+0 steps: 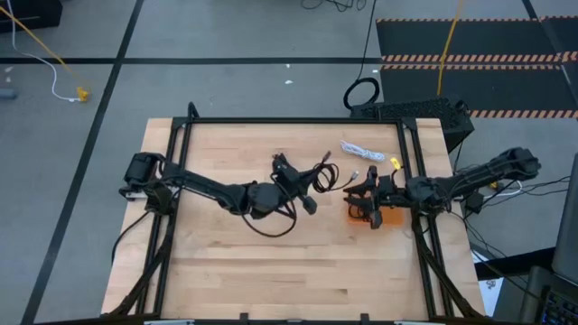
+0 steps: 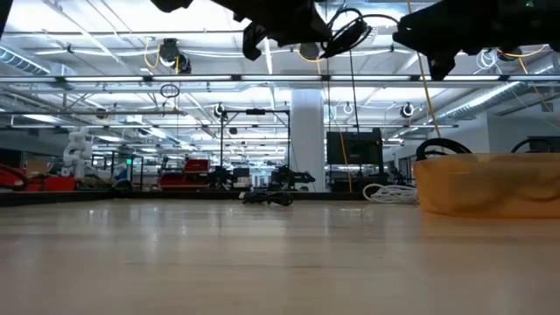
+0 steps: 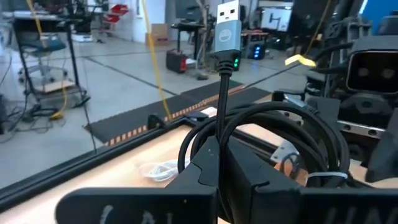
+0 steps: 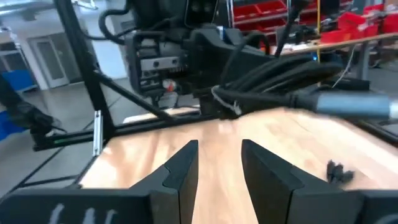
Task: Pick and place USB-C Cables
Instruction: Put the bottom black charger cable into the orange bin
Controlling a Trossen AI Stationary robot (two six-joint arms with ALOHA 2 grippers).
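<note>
Reaching in from the table's left edge, the left arm extends toward the middle of the pale wooden table (image 1: pixel 271 271). Left gripper (image 1: pixel 302 191) is raised above the table centre, fingers (image 3: pixel 205 171) clamped on a coiled black USB-C cable (image 3: pixel 273 134); a grey metal USB plug (image 3: pixel 227 34) stands upright out of the bundle. In the low view this coil (image 2: pixel 346 35) hangs well clear of the table top.

A loop of black cable (image 1: pixel 271 221) hangs just beneath and near-side of the left gripper. A small dark cable bundle (image 2: pixel 267 198) lies flat far back on the table in the low view.

Right of centre, toward the far side, a white coiled USB-C cable (image 1: pixel 363 152) lies on the table, apart from both grippers; also visible in the left wrist view (image 3: pixel 158 169).

Farther right, an orange plastic tray (image 1: pixel 390 218) sits near the table's right edge; its translucent wall (image 2: pixel 486 185) shows in the low view. The right gripper (image 1: pixel 359 197) hovers at the tray's left side, jaws parted with nothing between the fingers (image 4: pixel 180 171), pointed at the held coil.
</note>
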